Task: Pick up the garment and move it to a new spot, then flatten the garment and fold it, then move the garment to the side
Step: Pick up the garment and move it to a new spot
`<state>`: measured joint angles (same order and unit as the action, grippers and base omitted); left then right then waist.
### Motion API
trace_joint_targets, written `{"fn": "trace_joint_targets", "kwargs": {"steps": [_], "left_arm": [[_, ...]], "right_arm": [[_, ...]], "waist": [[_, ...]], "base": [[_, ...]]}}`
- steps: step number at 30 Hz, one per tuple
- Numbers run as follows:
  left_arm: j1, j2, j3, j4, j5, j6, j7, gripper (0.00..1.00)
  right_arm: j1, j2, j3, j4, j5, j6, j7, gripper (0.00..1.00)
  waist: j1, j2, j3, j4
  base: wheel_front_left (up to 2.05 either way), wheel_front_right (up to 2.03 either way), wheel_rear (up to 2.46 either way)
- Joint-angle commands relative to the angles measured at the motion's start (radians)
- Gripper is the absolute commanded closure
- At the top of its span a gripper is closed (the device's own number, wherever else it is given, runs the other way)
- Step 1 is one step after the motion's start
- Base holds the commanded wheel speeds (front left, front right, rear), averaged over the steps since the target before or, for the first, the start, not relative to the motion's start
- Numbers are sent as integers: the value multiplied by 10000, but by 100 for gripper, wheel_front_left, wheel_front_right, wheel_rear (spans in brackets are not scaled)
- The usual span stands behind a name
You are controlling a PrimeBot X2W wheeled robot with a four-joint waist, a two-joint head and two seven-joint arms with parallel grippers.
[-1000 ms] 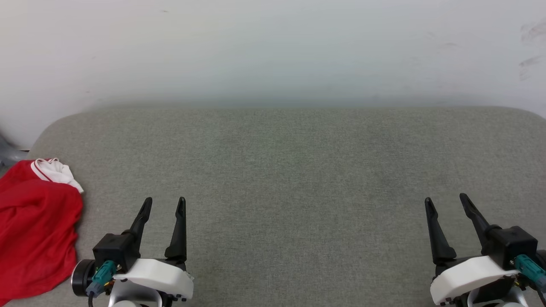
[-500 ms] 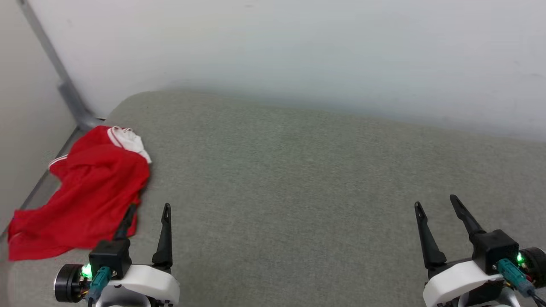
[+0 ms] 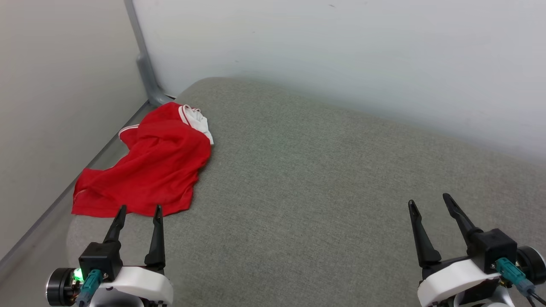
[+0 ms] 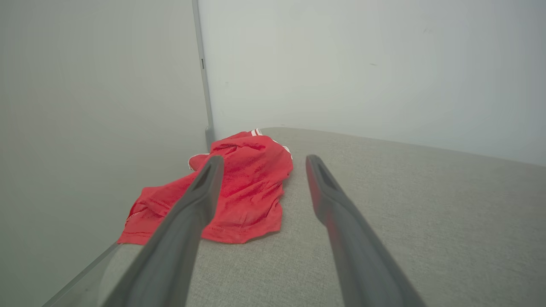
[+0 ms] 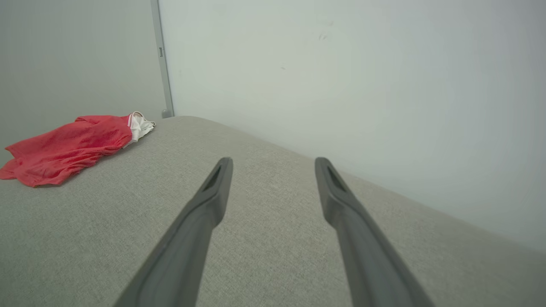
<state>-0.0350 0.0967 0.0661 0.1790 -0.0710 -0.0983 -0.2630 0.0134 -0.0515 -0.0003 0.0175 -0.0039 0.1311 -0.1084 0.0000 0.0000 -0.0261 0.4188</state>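
I had done nothing yet: the shirt [image 3: 153, 166] lay crumpled at the far left, and my left gripper [image 3: 140, 208] and right gripper [image 3: 428, 199] stood spread, empty.

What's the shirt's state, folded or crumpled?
Crumpled, not folded. The red shirt lies in a wrinkled, uneven heap near the left edge of the grey upholstered surface, with one white sleeve bunched at its far end.

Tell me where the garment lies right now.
In the head view the garment lies crumpled at the grey cushion's far-left corner, just ahead of the left gripper.
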Motion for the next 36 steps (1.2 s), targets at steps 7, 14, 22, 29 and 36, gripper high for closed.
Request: {"fn": "trace_joint_targets", "kwargs": {"steps": [7, 14, 22, 29, 36], "left_arm": [[4, -78, 121, -105, -81, -121, -25, 0], [-293, -133, 197, -84, -97, -152, -25, 0], [-1446, -236, 534, 66, -478, -216, -25, 0], [-3720, 156, 1081, 1683, -1271, -274, 0, 0], [-6221, 1588, 992, 3231, -2086, -322, 1657, 0]], "right_arm": [[-228, 14, 85, 197, 336, -7, -164, 0], [-364, 14, 105, 201, 400, -7, -173, 0], [-882, 11, 194, -436, 7, -7, 190, 0], [-1819, -341, 508, -1084, -204, -7, 549, 0], [-2427, -663, 576, -1436, -184, -7, 722, 0]], "waist": [[0, 0, 68, 449], [0, 0, 239, 491], [0, 0, 1370, 183], [0, 0, 2876, -415], [0, 0, 4137, -1024]], "base": [[0, 0, 0], [0, 0, 0], [0, 0, 0], [0, 0, 0], [0, 0, 0]]}}
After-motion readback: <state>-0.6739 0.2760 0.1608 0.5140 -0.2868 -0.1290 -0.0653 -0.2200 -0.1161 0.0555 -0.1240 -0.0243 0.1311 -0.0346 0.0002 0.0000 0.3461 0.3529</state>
